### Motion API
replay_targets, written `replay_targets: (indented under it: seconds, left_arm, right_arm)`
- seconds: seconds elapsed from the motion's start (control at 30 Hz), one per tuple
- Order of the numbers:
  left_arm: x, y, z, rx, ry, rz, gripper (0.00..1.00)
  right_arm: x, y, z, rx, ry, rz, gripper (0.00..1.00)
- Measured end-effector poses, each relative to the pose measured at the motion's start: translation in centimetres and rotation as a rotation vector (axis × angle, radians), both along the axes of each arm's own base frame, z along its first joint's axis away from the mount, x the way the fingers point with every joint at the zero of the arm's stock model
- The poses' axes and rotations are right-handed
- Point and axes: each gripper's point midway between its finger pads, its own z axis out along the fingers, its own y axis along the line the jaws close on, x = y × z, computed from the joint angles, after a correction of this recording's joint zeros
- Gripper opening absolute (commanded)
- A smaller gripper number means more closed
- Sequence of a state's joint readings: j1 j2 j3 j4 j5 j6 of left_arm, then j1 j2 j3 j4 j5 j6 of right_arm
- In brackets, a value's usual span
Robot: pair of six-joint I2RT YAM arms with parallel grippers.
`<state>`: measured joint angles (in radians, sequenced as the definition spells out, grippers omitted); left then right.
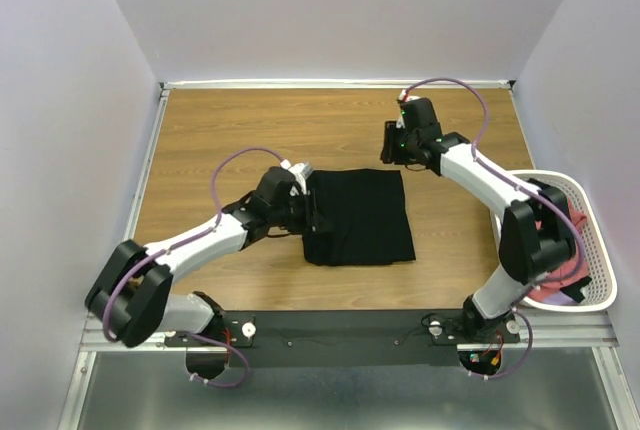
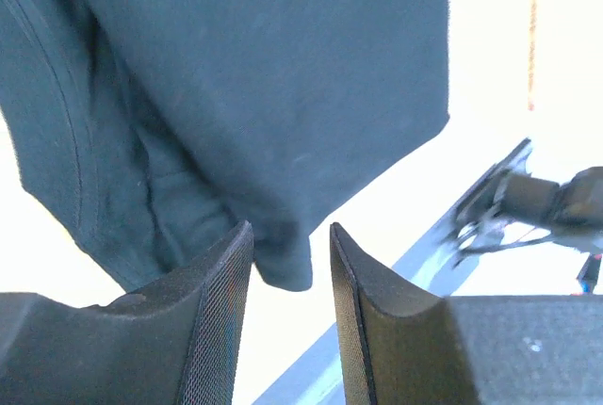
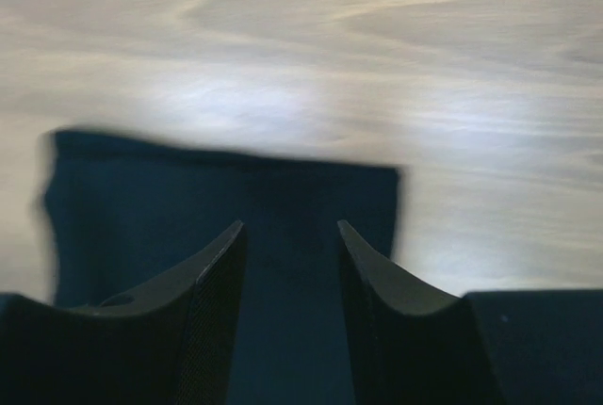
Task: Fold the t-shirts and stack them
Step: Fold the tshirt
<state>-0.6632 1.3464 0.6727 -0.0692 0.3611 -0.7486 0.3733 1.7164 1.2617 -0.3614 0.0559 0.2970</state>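
Note:
A black t-shirt point(image 1: 358, 215) lies folded into a rough rectangle on the middle of the wooden table. At its left edge sits my left gripper point(image 1: 306, 200). In the left wrist view that gripper point(image 2: 292, 235) is open, and a corner of the black t-shirt point(image 2: 264, 75) hangs just past its tips and shows in the gap. My right gripper point(image 1: 396, 146) hovers over the shirt's far right corner. It is open in the right wrist view point(image 3: 290, 231), with the black t-shirt point(image 3: 188, 207) below it. Salmon-red t-shirts point(image 1: 578, 228) lie in the basket.
A white mesh basket point(image 1: 598, 250) stands at the table's right edge, partly behind my right arm's elbow. A metal rail point(image 1: 350, 325) runs along the near edge with both arm bases. Pale walls enclose the table on three sides.

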Motion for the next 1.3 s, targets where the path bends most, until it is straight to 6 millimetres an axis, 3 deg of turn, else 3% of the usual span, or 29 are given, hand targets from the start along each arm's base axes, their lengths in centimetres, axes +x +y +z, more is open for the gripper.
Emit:
replay_targets:
  seconds: [0.03, 0.07, 0.13, 0.27, 0.33, 0.4, 0.53, 0.63, 0.77, 1.0, 1.3]
  left_arm:
    - [0.5, 0.2, 0.9, -0.016, -0.026, 0.024, 0.47]
    - [1.1, 0.5, 1.6, -0.029, -0.045, 0.044, 0.46]
    - [2.3, 1.3, 2.4, -0.042, -0.072, 0.091, 0.42]
    - [5.4, 3.8, 1.9, -0.028, -0.078, 0.195, 0.38]
    - [5.7, 4.0, 1.3, -0.017, -0.066, 0.2, 0.38]
    - [5.6, 3.8, 0.9, -0.016, -0.052, 0.185, 0.41]
    - [5.0, 3.2, 1.1, -0.031, -0.046, 0.144, 0.57]
    - [4.6, 3.0, 1.0, -0.032, -0.044, 0.132, 0.58]
    - [4.4, 3.0, 0.1, -0.031, -0.031, 0.136, 0.38]
    - [4.9, 3.0, -3.2, 0.015, 0.04, 0.149, 0.24]
    - [7.4, 2.3, -3.8, 0.021, 0.031, 0.152, 0.22]
  right_arm:
    - [-1.0, 1.3, 1.4, 0.036, -0.021, 0.024, 0.53]
    - [-1.5, 2.0, 1.9, 0.047, -0.027, 0.039, 0.54]
    - [-3.7, 5.3, 3.2, 0.099, -0.035, 0.096, 0.54]
    - [-8.1, 10.7, 2.8, 0.147, 0.011, 0.206, 0.5]
    - [-10.0, 12.1, 1.8, 0.165, 0.055, 0.234, 0.48]
    - [-11.3, 12.3, 0.7, 0.177, 0.101, 0.236, 0.47]
    - [-12.9, 10.8, -2.0, 0.165, 0.181, 0.193, 0.45]
    - [-13.9, 10.3, -3.0, 0.163, 0.222, 0.186, 0.45]
    - [-14.4, 10.8, -2.9, 0.182, 0.245, 0.205, 0.5]
    - [-13.5, 14.1, -1.7, 0.21, 0.229, 0.237, 0.57]
    - [-14.0, 16.2, -4.8, 0.145, 0.293, 0.231, 0.57]
